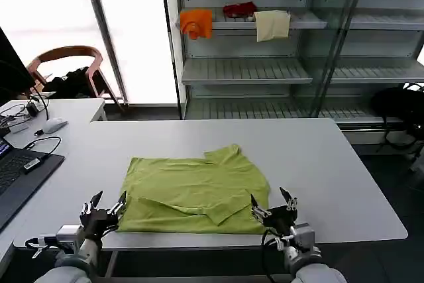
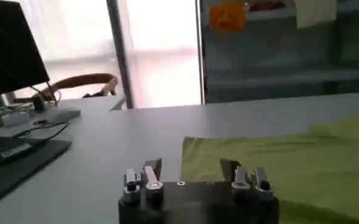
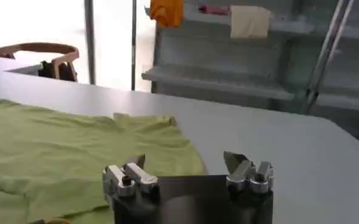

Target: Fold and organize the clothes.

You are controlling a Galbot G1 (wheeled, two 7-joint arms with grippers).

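The lime yellow-green T-shirt (image 1: 196,195) lies on the grey table (image 1: 318,157), partly folded, with a sleeve flap turned in near its front edge. It also appears in the left wrist view as the shirt (image 2: 301,164) and in the right wrist view as the shirt (image 3: 63,152). My left gripper (image 1: 106,207) hovers open at the shirt's front left corner; its fingers (image 2: 152,167) stand wide apart with nothing between them. My right gripper (image 1: 273,205) hovers open at the front right corner, its fingers (image 3: 233,161) also spread and empty.
A laptop (image 1: 16,173), cables and a mouse (image 1: 54,124) sit on the table's left side. Behind the table stands a shelf rack (image 1: 265,71) holding orange (image 1: 197,22), dark red (image 1: 239,9) and cream (image 1: 271,24) garments. A wooden chair (image 1: 69,71) stands at the back left.
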